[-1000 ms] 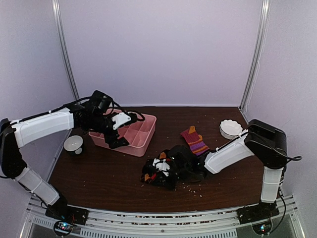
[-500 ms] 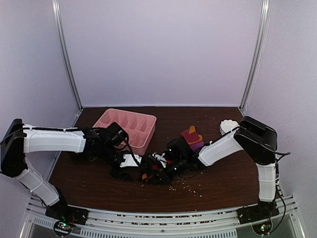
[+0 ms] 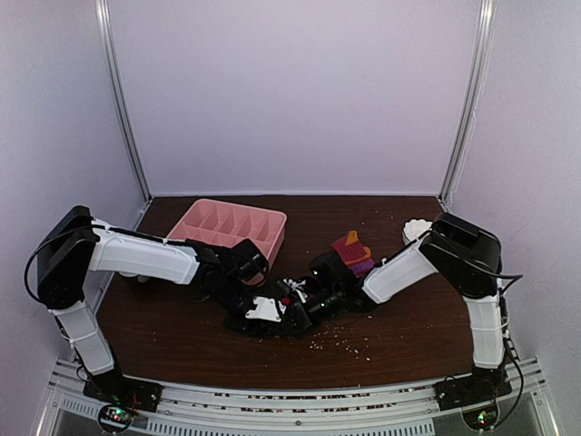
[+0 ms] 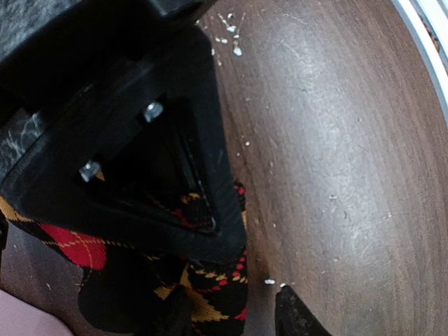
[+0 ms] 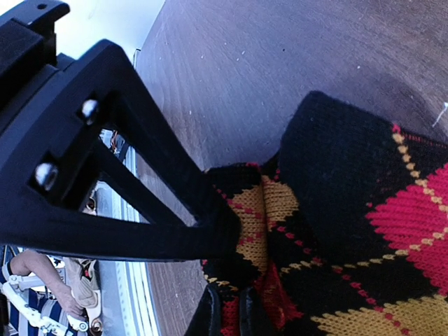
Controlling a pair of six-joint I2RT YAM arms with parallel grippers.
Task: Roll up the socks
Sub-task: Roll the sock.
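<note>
- The pink tray [image 3: 238, 205] with its dividers sits at the back left of the brown table [image 3: 172, 336]. No sock shows in it.
- The left gripper [image 3: 265, 312] reaches in low at mid-table. In its wrist view one black finger [image 4: 175, 119] lies over the argyle sock [image 4: 77, 248], which is black with red and yellow diamonds. The other finger shows at the bottom edge; the jaws stand partly open and do not yet have hold of the fabric.
- The right gripper [image 3: 300, 298] meets it from the other side. Its jaws are closed, pinching a fold of the same argyle sock, which lies bunched on the table between the two grippers.
- Pale crumbs [image 3: 343, 341] are scattered just in front of them.
- The striped sock [image 3: 356, 255], purple, orange and dark red, lies flat further back and to the right, apart from both grippers.
- A white fluted bowl [image 3: 416, 229] stands at the far right, partly behind the right arm.
- Progress looks early. The argyle sock is gathered but probably not yet a tidy roll, and the striped one is unrolled.
</note>
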